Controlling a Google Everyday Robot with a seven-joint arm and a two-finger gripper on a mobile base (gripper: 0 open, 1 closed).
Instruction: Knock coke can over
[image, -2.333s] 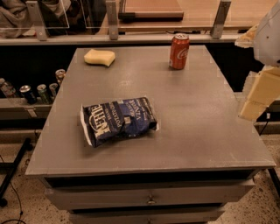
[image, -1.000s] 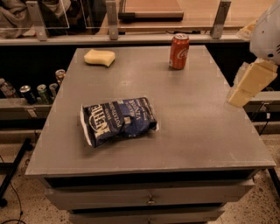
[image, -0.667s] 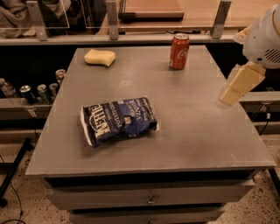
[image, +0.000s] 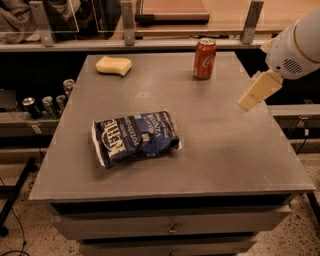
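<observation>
Counter: grey counter (image: 210, 145) with drawers below; a wooden ledge runs behind its back edge.
Coke can: the coke can (image: 204, 59) stands upright near the back edge, toward the back right corner, untouched.
Gripper: the gripper (image: 248, 101) hangs over the right edge, about midway back, well apart from the can and nearer the front than it.
Gripper state: only 1 pale tapered finger shows clearly, so I cannot tell how far open it is; nothing appears to be held.
Chip bag: a blue chip bag (image: 135, 137) lies flat near the middle, toward the left.
Sponge: a yellow sponge (image: 114, 65) sits at the back left corner.
Other cans: several dark cans (image: 46, 104) stand on a lower shelf off the left edge.
Progress: judged not yet done, since the can is upright.
Risk 1: a low push near the base may slide the can instead of tipping it.
Risk 2: a hard sideways swipe could roll it off the back or right edge.
Risk 3: a high pass would miss the top.
</observation>
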